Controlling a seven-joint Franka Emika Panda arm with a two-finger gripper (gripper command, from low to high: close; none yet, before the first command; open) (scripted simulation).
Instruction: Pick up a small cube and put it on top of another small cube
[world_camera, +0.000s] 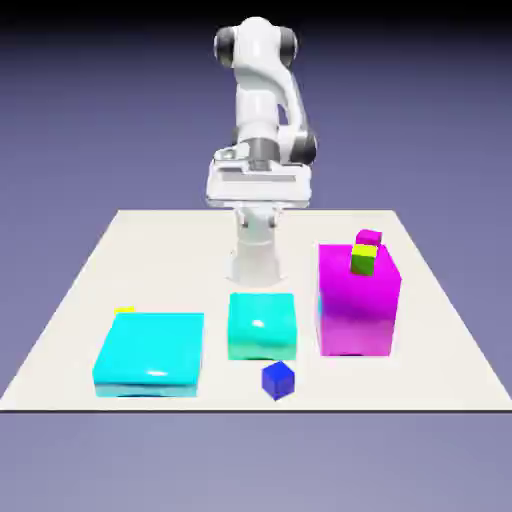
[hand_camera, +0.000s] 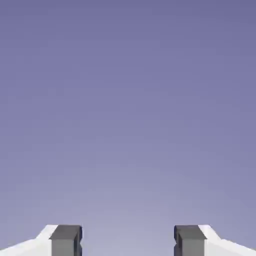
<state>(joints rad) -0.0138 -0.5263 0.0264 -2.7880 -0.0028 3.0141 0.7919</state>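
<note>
The pincer (hand_camera: 128, 240) stands apart and empty; the hand view shows only backdrop. The exterior view shows the yellow cube (world_camera: 124, 311) behind the flat cyan block (world_camera: 150, 350), and the blue cube (world_camera: 278, 380) near the table's (world_camera: 60, 330) front edge, with room around it.

The yellow cube (world_camera: 124, 311) sat at the exterior view's left, mostly hidden behind the flat cyan block (world_camera: 150, 353), only a sliver peeping over its far edge. In the hand view, the fingertips (hand_camera: 65, 240) were cut off by the bottom edge, and no table appeared, only backdrop.
</note>
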